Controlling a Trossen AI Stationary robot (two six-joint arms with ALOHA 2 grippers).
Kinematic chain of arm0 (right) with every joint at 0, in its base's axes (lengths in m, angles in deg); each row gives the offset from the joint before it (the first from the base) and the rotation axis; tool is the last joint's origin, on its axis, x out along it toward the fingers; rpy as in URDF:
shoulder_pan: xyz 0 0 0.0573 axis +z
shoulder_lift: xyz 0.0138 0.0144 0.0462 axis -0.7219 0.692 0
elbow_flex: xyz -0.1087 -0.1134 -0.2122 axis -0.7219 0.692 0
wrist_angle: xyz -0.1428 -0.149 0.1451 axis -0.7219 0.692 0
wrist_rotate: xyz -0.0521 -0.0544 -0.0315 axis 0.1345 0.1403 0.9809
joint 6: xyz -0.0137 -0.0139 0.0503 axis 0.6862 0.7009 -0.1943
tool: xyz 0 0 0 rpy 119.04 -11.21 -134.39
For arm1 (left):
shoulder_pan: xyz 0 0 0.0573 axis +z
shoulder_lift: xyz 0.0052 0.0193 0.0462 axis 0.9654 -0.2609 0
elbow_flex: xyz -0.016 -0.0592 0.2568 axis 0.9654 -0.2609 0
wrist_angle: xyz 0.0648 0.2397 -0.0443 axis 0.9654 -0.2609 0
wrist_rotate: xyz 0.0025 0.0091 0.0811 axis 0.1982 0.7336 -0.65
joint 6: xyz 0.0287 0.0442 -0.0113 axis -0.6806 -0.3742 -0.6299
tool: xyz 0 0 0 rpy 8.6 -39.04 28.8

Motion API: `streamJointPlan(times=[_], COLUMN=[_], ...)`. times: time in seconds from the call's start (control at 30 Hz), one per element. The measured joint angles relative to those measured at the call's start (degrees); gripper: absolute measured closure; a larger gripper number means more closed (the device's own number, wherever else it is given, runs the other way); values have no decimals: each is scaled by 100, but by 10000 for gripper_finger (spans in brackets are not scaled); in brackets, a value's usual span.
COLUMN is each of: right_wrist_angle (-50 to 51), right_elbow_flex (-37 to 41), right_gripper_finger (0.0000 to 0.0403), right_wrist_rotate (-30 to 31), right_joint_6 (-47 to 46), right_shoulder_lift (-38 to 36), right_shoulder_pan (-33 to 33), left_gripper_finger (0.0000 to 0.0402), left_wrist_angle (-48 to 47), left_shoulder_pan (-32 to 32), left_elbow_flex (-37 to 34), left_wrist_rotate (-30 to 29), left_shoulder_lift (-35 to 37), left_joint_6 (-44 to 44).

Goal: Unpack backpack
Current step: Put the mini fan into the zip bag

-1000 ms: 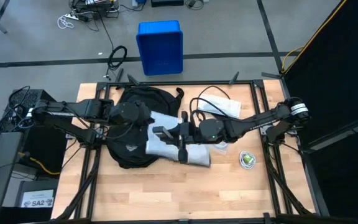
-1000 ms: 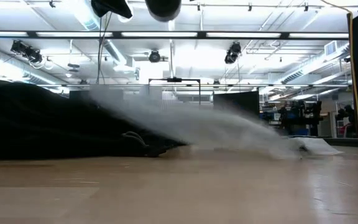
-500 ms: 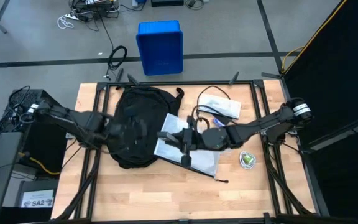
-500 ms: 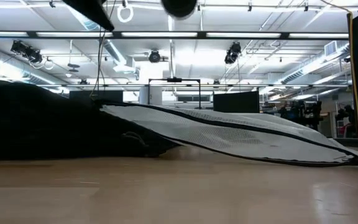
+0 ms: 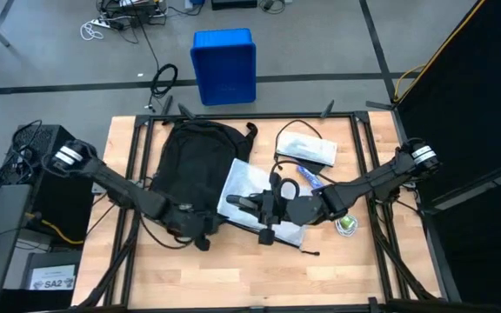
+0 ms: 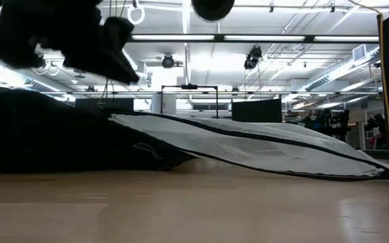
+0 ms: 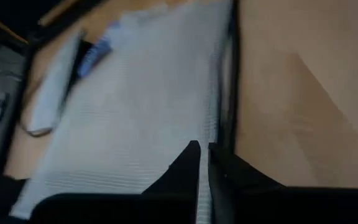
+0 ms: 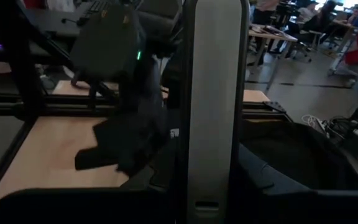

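Backpack lay flat on table, left-centre, long axis front-to-back, rounded end toward the far edge. Left gripper reached low past its near end, jaws closed, empty. Right gripper stretched across white mesh pouch beside the backpack, pinching a flat grey device.

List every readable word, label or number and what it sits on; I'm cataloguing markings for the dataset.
"SA2": on a white label on the stand at the table's left front corner, high view; its smaller print is too small to read.
Packet beside the backpack: print too small to read.
Nothing else legible.
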Motion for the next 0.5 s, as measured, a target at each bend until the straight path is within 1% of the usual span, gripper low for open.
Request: streamJointPlan(times=[0.07, 0.17, 0.23, 0.37, 0.5], right_wrist_angle=[-4, -2, -4, -3, -3], right_elbow_flex=[0, 0, 0, 0, 0], right_gripper_finger=[341, 341, 341, 341, 341], right_wrist_rotate=[0, -3, -4, -17, -20], right_joint_6=[-1, -5, -8, -14, -14], right_shoulder_lift=[0, 0, 0, 0, 0], right_shoulder_pan=[0, 0, 0, 0, 0], left_gripper_finger=[375, 341, 312, 258, 217], left_wrist_angle=[15, -2, -7, -66, -287], left_shoulder_pan=[-17, -33, -28, -2, 72], left_elbow_flex=[75, 181, 240, 319, 319], left_wrist_rotate=[168, 198, 119, -244, -414], left_shoulder_lift=[-206, -483, -610, -702, -709], left_joint_6=[-13, -11, -11, -98, -100])
